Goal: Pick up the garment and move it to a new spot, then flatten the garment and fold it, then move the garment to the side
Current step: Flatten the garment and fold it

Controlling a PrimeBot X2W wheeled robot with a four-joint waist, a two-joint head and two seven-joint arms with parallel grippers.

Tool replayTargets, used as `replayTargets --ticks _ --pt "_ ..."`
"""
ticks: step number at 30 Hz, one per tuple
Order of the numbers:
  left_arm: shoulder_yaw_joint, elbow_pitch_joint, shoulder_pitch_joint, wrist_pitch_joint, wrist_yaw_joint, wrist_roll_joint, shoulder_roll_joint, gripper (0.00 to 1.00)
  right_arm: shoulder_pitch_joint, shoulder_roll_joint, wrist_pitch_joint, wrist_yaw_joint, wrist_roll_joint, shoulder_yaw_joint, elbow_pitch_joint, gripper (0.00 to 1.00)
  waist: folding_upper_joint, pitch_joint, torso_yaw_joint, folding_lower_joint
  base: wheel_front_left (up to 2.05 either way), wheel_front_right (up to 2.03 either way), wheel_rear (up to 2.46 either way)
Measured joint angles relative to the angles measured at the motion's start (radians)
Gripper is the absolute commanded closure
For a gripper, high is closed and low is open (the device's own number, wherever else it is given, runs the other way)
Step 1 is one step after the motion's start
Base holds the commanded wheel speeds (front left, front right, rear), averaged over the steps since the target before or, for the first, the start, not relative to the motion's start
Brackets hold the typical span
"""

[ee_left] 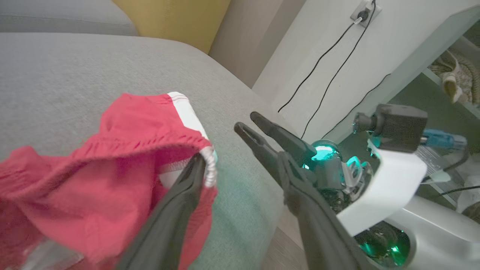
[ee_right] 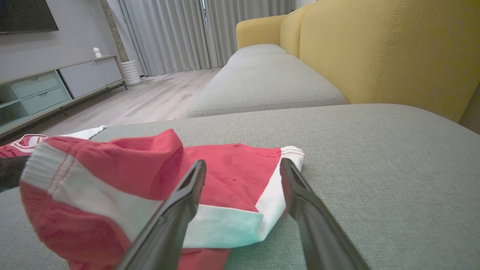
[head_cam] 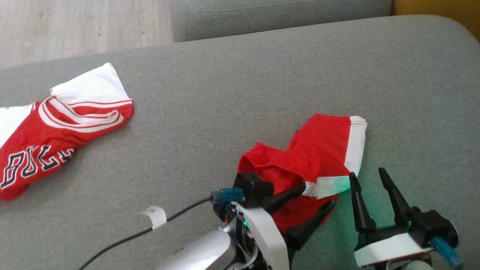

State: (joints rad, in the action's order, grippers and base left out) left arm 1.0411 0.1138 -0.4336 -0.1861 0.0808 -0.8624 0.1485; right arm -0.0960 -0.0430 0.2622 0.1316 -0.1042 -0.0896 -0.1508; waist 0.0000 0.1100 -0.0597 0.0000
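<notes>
The garment, red shorts (head_cam: 318,146) with a white side band, lies bunched on the grey sofa cushion (head_cam: 225,93). My left gripper (head_cam: 318,195) is open over its near edge, one finger (ee_left: 187,187) pushed into the elastic waistband, where the cloth (ee_left: 112,176) rides up against it. My right gripper (head_cam: 367,173) stands open just to the right of the shorts, fingertips at the white band. In the right wrist view the shorts (ee_right: 232,176) lie right in front of the open right gripper (ee_right: 243,163). The right gripper (ee_left: 245,120) also appears in the left wrist view.
A red and white jersey (head_cam: 56,138) lies at the cushion's left side. A black cable (head_cam: 131,234) trails from my left wrist. Another grey cushion (head_cam: 281,15) and wooden floor (head_cam: 75,26) lie beyond. A yellow sofa back (ee_right: 375,48) rises on the right.
</notes>
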Motion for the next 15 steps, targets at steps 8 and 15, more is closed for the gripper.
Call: replayTargets --ticks 8,15 --pt "0.012 0.059 0.000 -0.002 -0.019 0.001 -0.004 0.00 0.003 0.000 0.000 0.000 -0.002 -0.013 0.000 0.00 0.0000 0.007 -0.009 0.0000 0.00 0.00 0.00" --pt "-0.006 0.140 -0.002 0.047 -0.018 0.012 -0.014 1.00 0.004 0.000 0.000 0.000 -0.011 -0.021 0.000 0.00 0.0000 0.015 -0.015 0.0000 0.00 0.00 0.00"
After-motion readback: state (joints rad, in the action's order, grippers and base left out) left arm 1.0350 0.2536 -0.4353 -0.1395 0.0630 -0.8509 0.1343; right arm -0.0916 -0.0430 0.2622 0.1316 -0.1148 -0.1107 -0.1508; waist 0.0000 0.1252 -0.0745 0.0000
